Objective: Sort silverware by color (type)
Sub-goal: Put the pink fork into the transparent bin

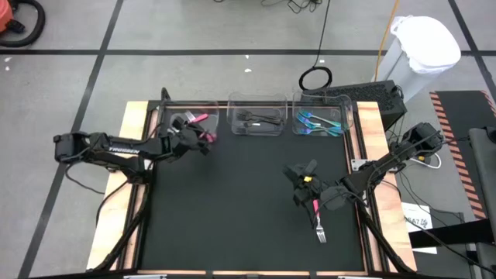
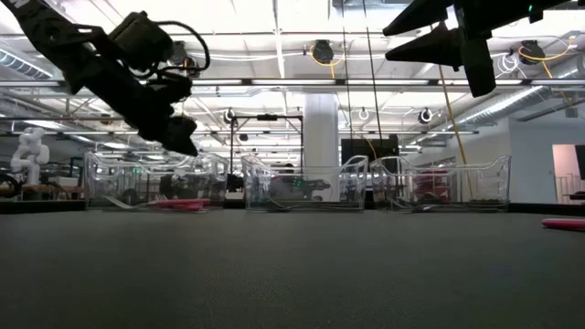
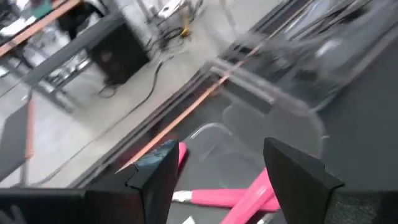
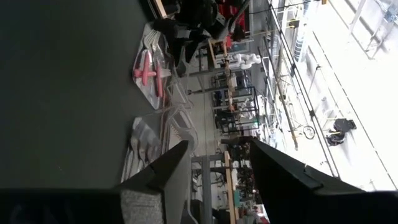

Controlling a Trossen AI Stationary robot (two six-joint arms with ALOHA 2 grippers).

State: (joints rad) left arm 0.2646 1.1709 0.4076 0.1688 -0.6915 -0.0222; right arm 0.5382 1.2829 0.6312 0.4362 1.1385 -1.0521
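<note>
High view: left gripper [image 1: 203, 141] hovers at the leftmost clear plastic bin [image 1: 167, 124]; right gripper [image 1: 298, 177] hangs over the black tabletop [image 1: 232, 209], a pink-handled fork [image 1: 318, 221] lying just beside that arm.

Left wrist view: fingers [image 3: 155, 171] apart, empty, above pink-handled silverware [image 3: 233, 198].

Right wrist view: fingers [image 4: 168, 168] apart, holding nothing.

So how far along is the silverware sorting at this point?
Nearly done. The black pieces fill the middle bin, the teal pieces the right bin, and pink pieces lie in the left bin. The left gripper hangs open at that bin. One pink-handled fork remains on the mat, below the empty right gripper.
</note>
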